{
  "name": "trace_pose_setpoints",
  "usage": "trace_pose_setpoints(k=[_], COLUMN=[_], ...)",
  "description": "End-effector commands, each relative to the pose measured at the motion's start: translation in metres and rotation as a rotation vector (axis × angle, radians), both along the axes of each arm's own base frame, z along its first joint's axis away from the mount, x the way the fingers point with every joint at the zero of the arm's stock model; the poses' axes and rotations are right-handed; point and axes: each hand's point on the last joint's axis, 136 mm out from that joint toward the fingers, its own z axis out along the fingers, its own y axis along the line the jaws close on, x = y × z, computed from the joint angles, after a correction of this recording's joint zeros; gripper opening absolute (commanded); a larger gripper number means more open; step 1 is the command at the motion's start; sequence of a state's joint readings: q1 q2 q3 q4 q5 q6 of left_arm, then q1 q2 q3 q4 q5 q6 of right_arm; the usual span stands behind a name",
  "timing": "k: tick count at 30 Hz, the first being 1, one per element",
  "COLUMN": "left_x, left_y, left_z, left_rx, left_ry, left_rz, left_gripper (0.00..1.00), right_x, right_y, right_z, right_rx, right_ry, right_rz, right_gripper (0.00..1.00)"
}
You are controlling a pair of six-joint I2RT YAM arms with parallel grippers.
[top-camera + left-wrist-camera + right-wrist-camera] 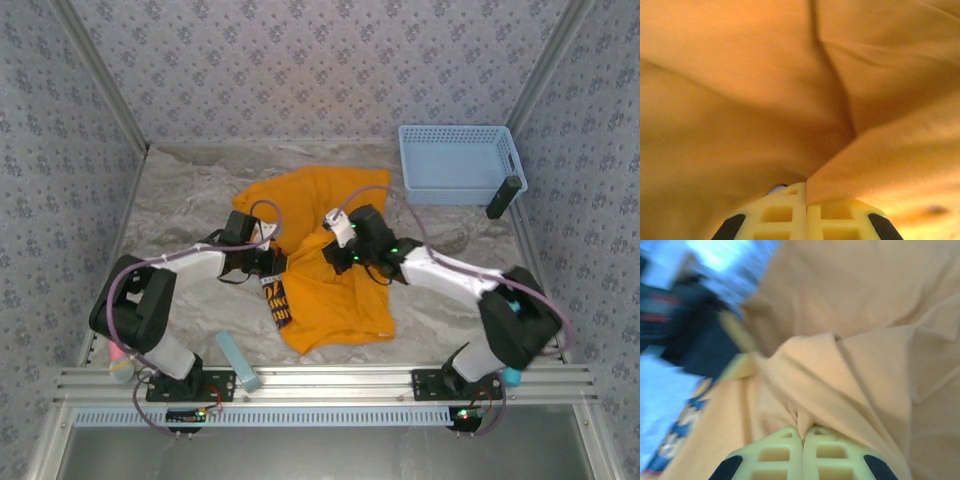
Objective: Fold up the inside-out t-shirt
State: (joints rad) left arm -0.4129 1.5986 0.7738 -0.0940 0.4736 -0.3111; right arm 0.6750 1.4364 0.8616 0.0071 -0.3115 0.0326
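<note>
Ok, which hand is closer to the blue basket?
Right. The right hand pinches the t-shirt mid-cloth, down-left of the basket; the left hand pinches it farther left.

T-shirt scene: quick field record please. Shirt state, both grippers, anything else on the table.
t-shirt: orange, crumpled mid-table, not yet folded
dark lettering: showing at the shirt's near left edge
left gripper: shut, shirt fabric pinched between the fingers
right gripper: shut, pinching a raised ridge of fabric
basket: light blue, far right of the table
</note>
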Motion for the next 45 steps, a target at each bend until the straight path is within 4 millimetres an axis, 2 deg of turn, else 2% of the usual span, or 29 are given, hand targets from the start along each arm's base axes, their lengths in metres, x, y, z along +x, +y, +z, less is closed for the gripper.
trace_pose_setpoints(k=[1, 4, 7, 11, 13, 17, 20, 23, 26, 29, 30, 32, 34, 36, 38, 41, 45], left_x=[0.022, 0.025, 0.017, 0.002, -0.006, -0.025, -0.041, -0.050, -0.057, -0.058, -0.057, -0.052, -0.043, -0.030, -0.023, -0.022, -0.038], left_y=[0.024, 0.018, 0.011, 0.001, 0.000, -0.011, -0.027, -0.042, -0.065, -0.087, -0.091, -0.098, -0.099, -0.093, -0.088, -0.080, -0.078], left_z=[-0.022, -0.039, -0.049, -0.029, -0.013, 0.031, 0.051, 0.054, 0.049, 0.037, 0.033, 0.025, 0.022, 0.020, 0.021, 0.020, 0.027], left_rx=[0.151, 0.149, 0.132, 0.050, 0.025, -0.007, -0.008, -0.034, -0.049, -0.047, -0.036, -0.004, 0.023, 0.071, 0.108, 0.138, 0.046], left_ry=[0.017, 0.050, 0.108, 0.098, 0.088, -0.006, -0.045, -0.029, -0.033, -0.017, -0.008, -0.012, -0.038, -0.069, -0.084, -0.102, -0.103], left_rz=[0.139, 0.135, 0.091, 0.041, 0.027, -0.038, -0.119, -0.154, -0.213, -0.254, -0.258, -0.250, -0.231, -0.181, -0.157, -0.155, -0.209], left_gripper=[0.03, 0.10, 0.20, 0.39, 0.41, 0.41, 0.41, 0.40, 0.40, 0.40, 0.42, 0.45, 0.45, 0.38, 0.24, 0.02, 0.00], right_x=[-0.049, -0.062, -0.070, -0.089, -0.090, -0.077, -0.058, -0.040, -0.037, -0.029, -0.026, -0.024, -0.031, -0.046, -0.053, -0.052, -0.033], right_y=[-0.011, -0.025, -0.035, -0.037, -0.039, -0.035, -0.036, -0.033, -0.017, -0.012, -0.012, -0.013, -0.007, 0.000, -0.004, -0.022, -0.065], right_z=[-0.023, -0.056, -0.073, -0.070, -0.062, -0.031, -0.024, -0.033, -0.042, -0.057, -0.060, -0.059, -0.048, -0.035, -0.026, -0.024, -0.047], right_rx=[0.019, 0.000, -0.044, -0.054, -0.052, -0.026, -0.066, -0.108, -0.132, -0.151, -0.151, -0.137, -0.083, -0.015, 0.023, 0.025, -0.092], right_ry=[0.087, 0.124, 0.164, 0.141, 0.117, -0.009, -0.070, -0.051, -0.032, -0.021, -0.013, 0.007, 0.025, 0.049, 0.079, 0.109, 0.116], right_rz=[0.166, 0.132, 0.100, 0.131, 0.134, 0.135, 0.056, -0.036, -0.051, -0.106, -0.121, -0.134, -0.073, 0.033, 0.068, 0.027, -0.141], right_gripper=[0.10, 0.12, 0.12, 0.20, 0.26, 0.31, 0.42, 0.44, 0.44, 0.40, 0.34, 0.16, 0.06, 0.00, 0.00, 0.00, 0.00])
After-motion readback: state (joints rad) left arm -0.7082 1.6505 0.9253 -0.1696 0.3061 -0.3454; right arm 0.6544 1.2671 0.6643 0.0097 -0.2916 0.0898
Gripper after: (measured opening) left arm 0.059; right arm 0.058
